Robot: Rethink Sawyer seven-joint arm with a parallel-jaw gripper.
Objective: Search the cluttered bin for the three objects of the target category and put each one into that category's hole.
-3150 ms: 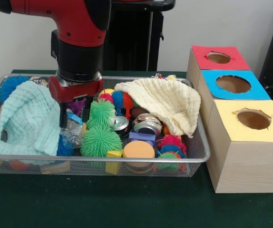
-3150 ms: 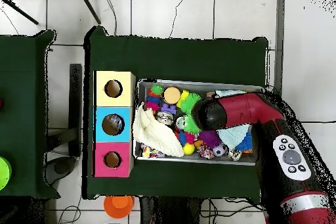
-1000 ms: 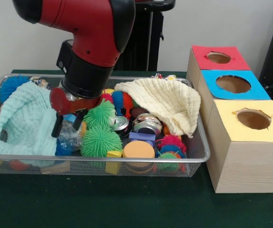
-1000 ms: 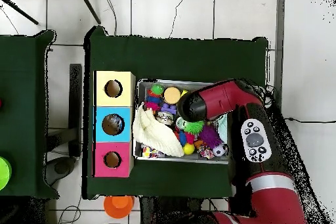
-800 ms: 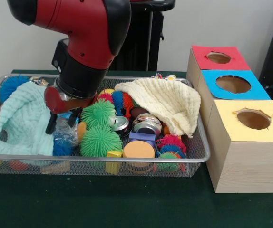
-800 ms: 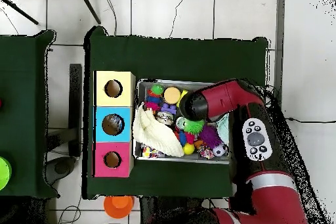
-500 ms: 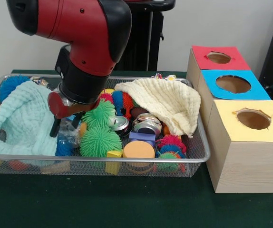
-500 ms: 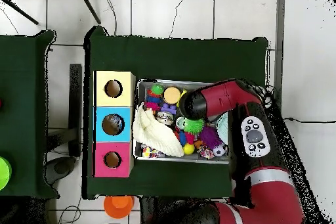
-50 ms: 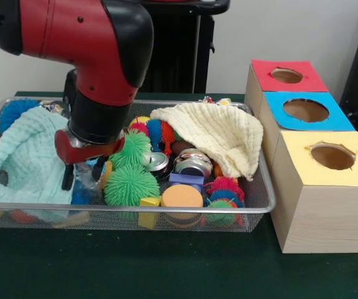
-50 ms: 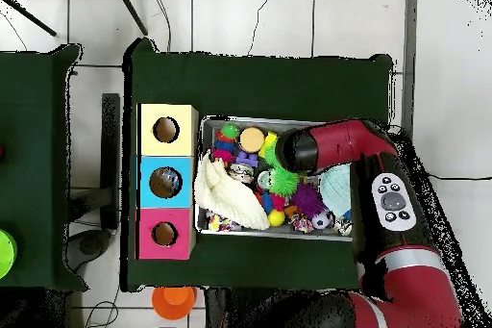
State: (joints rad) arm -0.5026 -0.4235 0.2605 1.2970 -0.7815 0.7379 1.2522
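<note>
- The wire bin (image 9: 254, 205) sits on the green table (image 9: 166, 268), crammed with toys and cloths.
- At its 9 o'clock end a mint cloth (image 9: 26, 156) is heaped over other items.
- The gripper (image 9: 80, 177) hangs just beside that cloth, its dark fingers (image 9: 67, 176) spread apart, straddling a crinkled clear plastic item (image 9: 87, 180); whether they actually pinch it I cannot tell.
- At the gripper's 3 o'clock lie two green spiky balls (image 9: 131, 184), one behind the other.
- Toward the bin's centre: silver cans (image 9: 193, 163), an orange disc (image 9: 181, 196), and a yellow block (image 9: 149, 202).
- A cream cloth (image 9: 219, 137) drapes over the 2 o'clock corner.
- At 3 o'clock, outside the bin, stand three boxes with holes: red (image 9: 287, 76), blue (image 9: 305, 110), yellow (image 9: 332, 156).
</note>
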